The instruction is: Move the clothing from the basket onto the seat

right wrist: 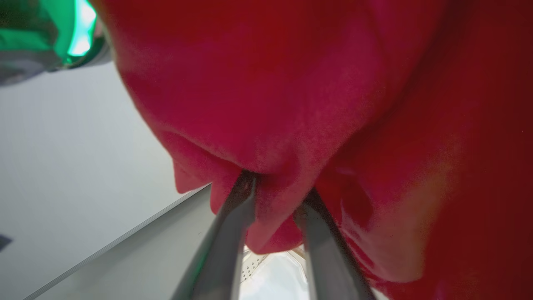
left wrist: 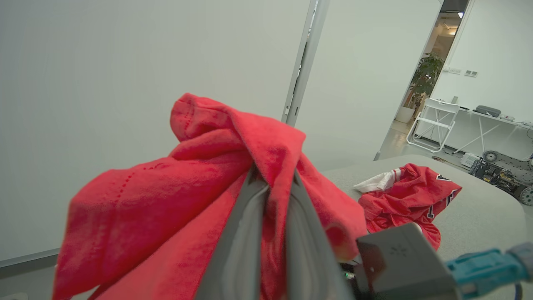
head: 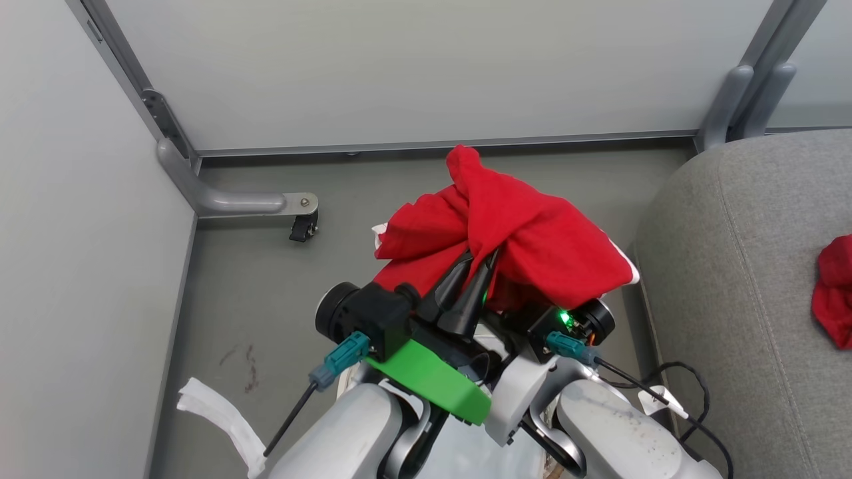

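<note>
A red garment [head: 532, 233] is held raised, pinched on one fold by the pressed-together left pincer [head: 482, 258]. Another fold is pinched under the cloth by the right pincer [right wrist: 277, 191]. Below the right pincer a strip of the perforated white basket [right wrist: 266, 266] is seen. To the right of both pincers lies the grey seat [head: 732, 279], its rounded edge near the hanging hem. A red jersey [left wrist: 410, 200] is laid on it further right. Ahead, bare floor [head: 279, 279] is bounded by partition panels [head: 399, 66].
</note>
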You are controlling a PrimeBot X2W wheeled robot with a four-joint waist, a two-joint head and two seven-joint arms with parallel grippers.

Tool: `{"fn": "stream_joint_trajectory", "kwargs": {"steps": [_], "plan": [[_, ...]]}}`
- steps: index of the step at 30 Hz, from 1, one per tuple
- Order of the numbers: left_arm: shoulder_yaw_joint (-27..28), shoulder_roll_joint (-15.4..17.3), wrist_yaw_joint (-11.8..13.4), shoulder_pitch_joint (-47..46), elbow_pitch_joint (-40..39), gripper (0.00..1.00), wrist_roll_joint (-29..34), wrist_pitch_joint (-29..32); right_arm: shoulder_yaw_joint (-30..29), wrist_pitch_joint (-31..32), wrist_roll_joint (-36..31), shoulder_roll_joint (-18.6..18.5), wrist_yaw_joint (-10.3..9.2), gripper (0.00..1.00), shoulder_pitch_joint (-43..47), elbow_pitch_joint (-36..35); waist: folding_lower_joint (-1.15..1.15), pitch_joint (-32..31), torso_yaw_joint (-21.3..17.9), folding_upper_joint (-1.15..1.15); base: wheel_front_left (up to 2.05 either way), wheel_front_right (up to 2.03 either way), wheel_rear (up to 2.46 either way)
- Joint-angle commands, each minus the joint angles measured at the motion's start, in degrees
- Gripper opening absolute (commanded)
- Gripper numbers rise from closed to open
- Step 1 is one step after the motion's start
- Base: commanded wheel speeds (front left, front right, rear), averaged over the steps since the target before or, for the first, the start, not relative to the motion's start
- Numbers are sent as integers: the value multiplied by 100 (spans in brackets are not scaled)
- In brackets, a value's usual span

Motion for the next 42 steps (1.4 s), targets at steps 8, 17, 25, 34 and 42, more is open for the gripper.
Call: {"fn": "stream_joint_trajectory", "kwargs": {"steps": [8, 17, 25, 34, 42], "plan": [[22, 10, 59, -129, 38, 0, -33, -2, -20, -1, 133, -20, -8, 0, -36, 164, 0, -10, -56, 0, 0, 0, 0], [133, 10, 112, -87, 78, 0, 25, -2, 5, -1, 120, -21, -8, 0, 50, 142, 0, 3, -190, 0, 0, 0, 0], [425, 11, 264, 29, 345, 100, 193, 0, -78, -1, 62, -20, -8, 0, 201, -76, 0, -30, -501, 0, 0, 0, 0], [1111, 12, 124, 323, 695, 100, 671, 1, -426, -1, -67, -23, -8, 0, 560, -440, 0, -63, -1391, 0, 0, 0, 0], [1615, 12, -29, 585, 819, 100, 939, 1, -596, -1, -38, -111, -8, 0, 892, -789, 0, -75, -2351, 0, 0, 0, 0]]}}
